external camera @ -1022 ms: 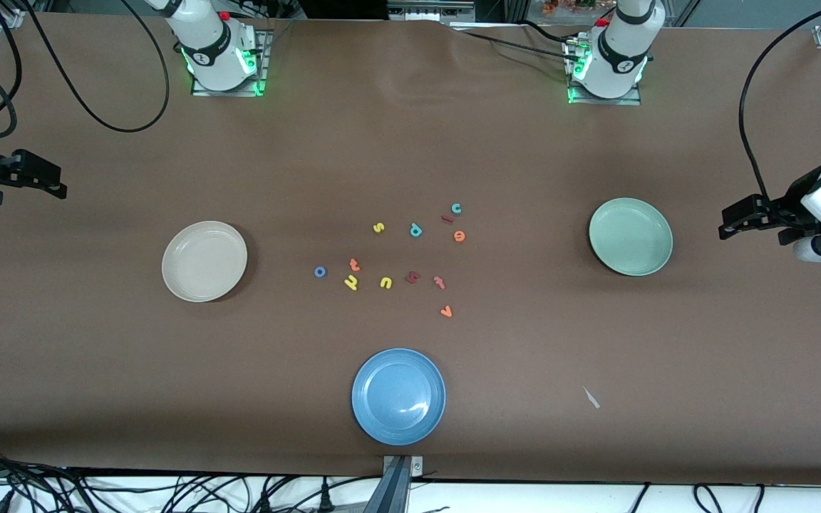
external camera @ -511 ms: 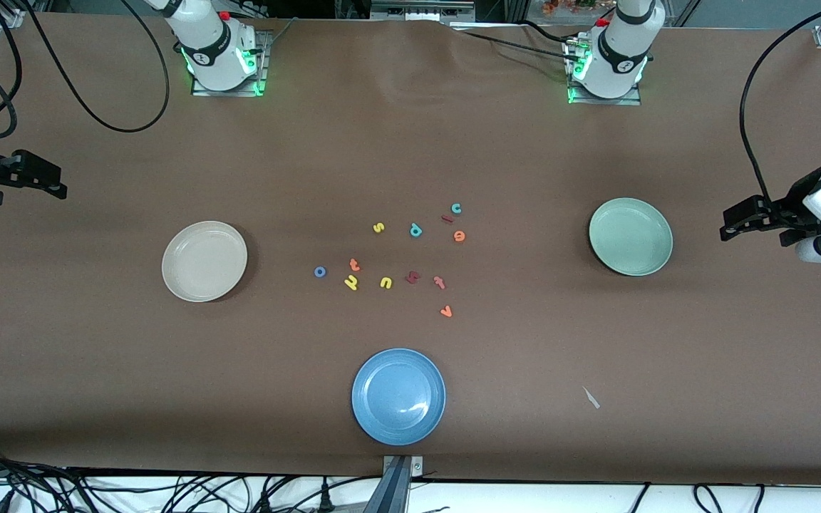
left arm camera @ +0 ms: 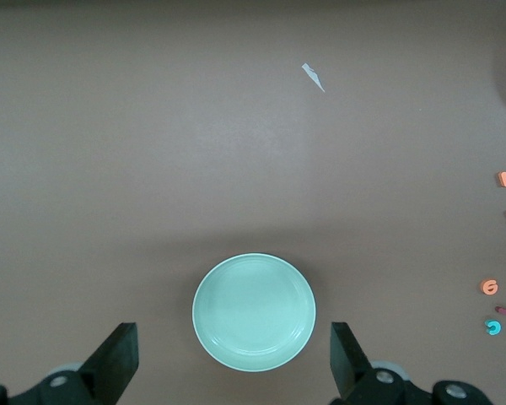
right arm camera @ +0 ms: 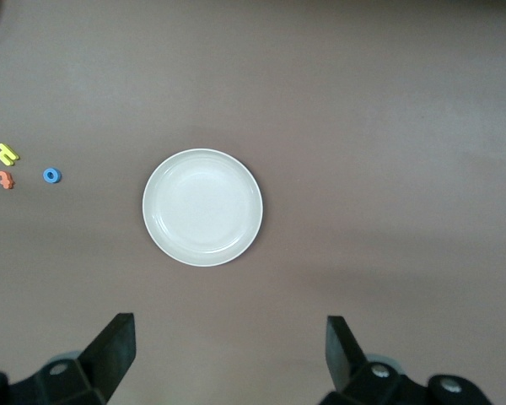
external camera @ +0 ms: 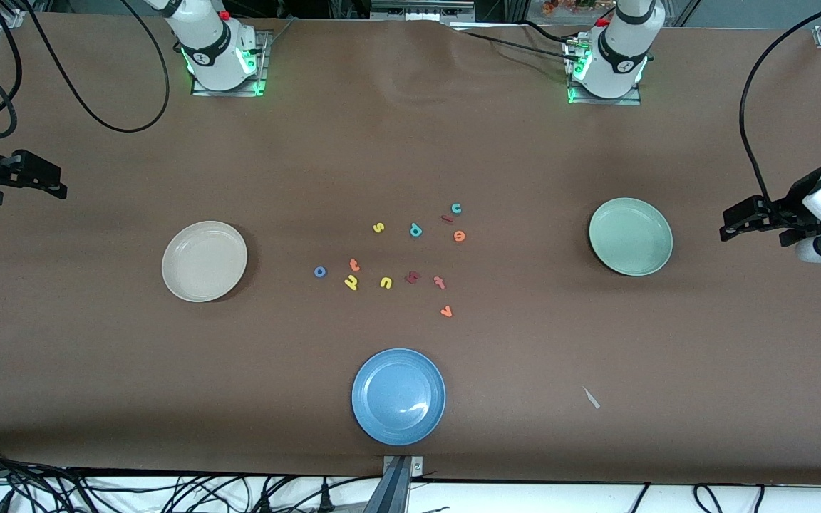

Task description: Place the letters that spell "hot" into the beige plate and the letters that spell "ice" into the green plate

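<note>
Brown cloth covers the counter [external camera: 410,142], and the blue plate [external camera: 398,396] near the front camera's edge serves as the landmark. Farther from the camera than the blue plate lies a scatter of foam letters: the blue "o" [external camera: 320,271], the orange "t" [external camera: 354,265] and the yellow "h" [external camera: 351,283] sit close together toward the right arm's end, with a yellow "u" [external camera: 385,283] beside the "h". Farther still, toward the left arm's end, the teal "c" [external camera: 456,208], the dark red "i" [external camera: 447,219] and the orange "e" [external camera: 459,236] form a tight group, near a teal "p" [external camera: 415,229] and a yellow "s" [external camera: 378,227]. An orange "v" [external camera: 445,311] is the letter nearest the blue plate, and a pinkish-red "t" [external camera: 440,282] lies just past it. The beige plate [external camera: 204,261] sits well apart from the blue plate toward the right arm's end; the green plate [external camera: 631,236] sits well apart toward the left arm's end. Both hold nothing. The left end effector [external camera: 738,222] hangs over the counter's left-arm end, fingers spread, holding nothing; in its wrist view the green plate [left arm camera: 254,312] shows between them. The right end effector [external camera: 50,182] hangs over the right-arm end, likewise spread and empty.
</note>
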You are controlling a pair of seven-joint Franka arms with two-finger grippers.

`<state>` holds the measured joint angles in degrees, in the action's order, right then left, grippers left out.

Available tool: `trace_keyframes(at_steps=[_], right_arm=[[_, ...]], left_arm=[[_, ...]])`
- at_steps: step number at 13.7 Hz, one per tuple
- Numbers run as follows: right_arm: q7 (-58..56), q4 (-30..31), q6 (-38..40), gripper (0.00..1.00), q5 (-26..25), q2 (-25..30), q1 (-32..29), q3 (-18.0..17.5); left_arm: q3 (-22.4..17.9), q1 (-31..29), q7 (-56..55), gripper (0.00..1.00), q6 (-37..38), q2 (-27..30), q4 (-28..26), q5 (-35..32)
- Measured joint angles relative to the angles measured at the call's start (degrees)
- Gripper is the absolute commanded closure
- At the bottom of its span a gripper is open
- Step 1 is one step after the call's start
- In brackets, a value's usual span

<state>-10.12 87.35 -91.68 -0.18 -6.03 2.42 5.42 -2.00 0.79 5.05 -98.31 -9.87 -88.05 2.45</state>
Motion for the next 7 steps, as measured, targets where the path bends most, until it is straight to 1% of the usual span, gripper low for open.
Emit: trace_keyframes(at_steps=[3, 7], right_arm=[[0.0, 0.0, 0.0, 0.0, 0.0, 0.0, 0.0, 0.0], [0.0, 0.0, 0.0, 0.0, 0.0, -0.1, 0.0, 0.0]], left_arm=[[1.7, 1.8, -5.5, 0.0, 0.1, -2.2, -0.3, 0.5], [3.7, 7.1, -17.2, 0.0, -0.1, -8.0, -0.5, 0.5]])
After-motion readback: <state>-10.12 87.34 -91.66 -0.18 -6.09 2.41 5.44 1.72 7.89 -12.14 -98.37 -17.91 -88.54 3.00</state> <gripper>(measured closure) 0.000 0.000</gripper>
